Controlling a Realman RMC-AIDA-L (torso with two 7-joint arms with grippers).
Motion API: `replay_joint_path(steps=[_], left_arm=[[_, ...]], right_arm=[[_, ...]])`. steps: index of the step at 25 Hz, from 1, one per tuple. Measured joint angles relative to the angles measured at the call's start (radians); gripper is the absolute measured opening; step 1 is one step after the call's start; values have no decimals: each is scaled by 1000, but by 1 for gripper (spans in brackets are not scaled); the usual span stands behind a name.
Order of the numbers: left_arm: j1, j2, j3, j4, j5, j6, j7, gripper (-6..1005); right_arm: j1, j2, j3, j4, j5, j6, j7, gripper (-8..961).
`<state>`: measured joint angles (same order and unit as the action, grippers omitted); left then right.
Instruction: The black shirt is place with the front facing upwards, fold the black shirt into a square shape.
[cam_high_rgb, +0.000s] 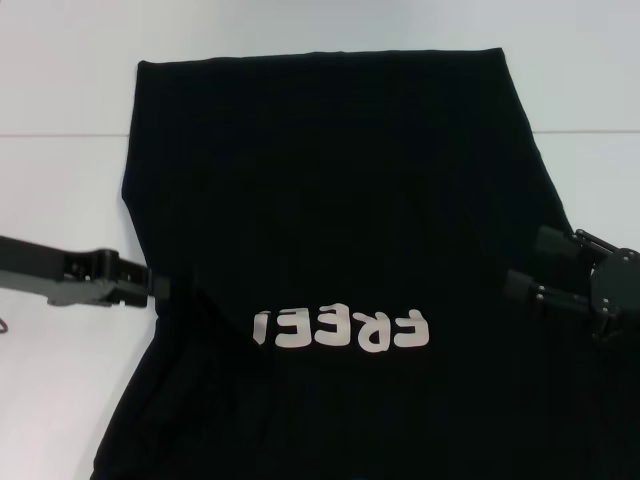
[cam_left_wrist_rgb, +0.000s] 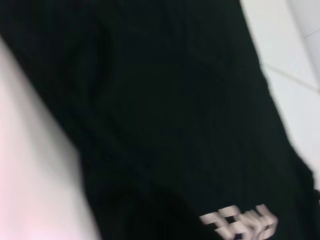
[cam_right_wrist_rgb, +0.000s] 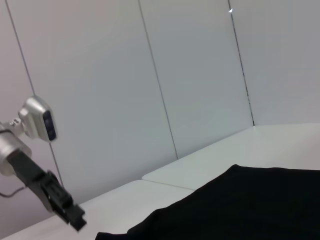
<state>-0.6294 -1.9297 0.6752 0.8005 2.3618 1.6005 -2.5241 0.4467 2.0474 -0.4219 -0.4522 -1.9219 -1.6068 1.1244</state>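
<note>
— Jaws? Left gripper (cam_high_rgb: 160, 288) at left edge of the black shirt (cam_high_rgb: 330, 220), part open. Right gripper (cam_high_rgb: 522, 265) spread wide at right edge.
— Shirt? Spread mid-frame on white desk (cam_high_rgb: 60, 200), "FREE" lettering lower centre.

The supporting surface is a white table (cam_high_rgb: 60, 90), smooth, with a thin seam line running across it at the far side. One item lies directly on it: the black shirt (cam_high_rgb: 330, 200), spread flat and covering most of the middle. White block lettering (cam_high_rgb: 342, 330) sits on the shirt's near half, reading upside down from the head view. Bare table surface shows to both sides of the shirt and beyond its far edge.
</note>
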Motion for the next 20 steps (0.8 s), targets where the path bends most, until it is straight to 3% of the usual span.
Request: replay_joint_path(steps=[6,20], left_arm=[[-9,-27,86,-7,73,-65,9,412],[-137,-144,88,-48,62,-174,136,398]], right_arm=[[2,2,-1,0,0,-7,1,945],[-23,10,8,1,0,-13,-6,945]])
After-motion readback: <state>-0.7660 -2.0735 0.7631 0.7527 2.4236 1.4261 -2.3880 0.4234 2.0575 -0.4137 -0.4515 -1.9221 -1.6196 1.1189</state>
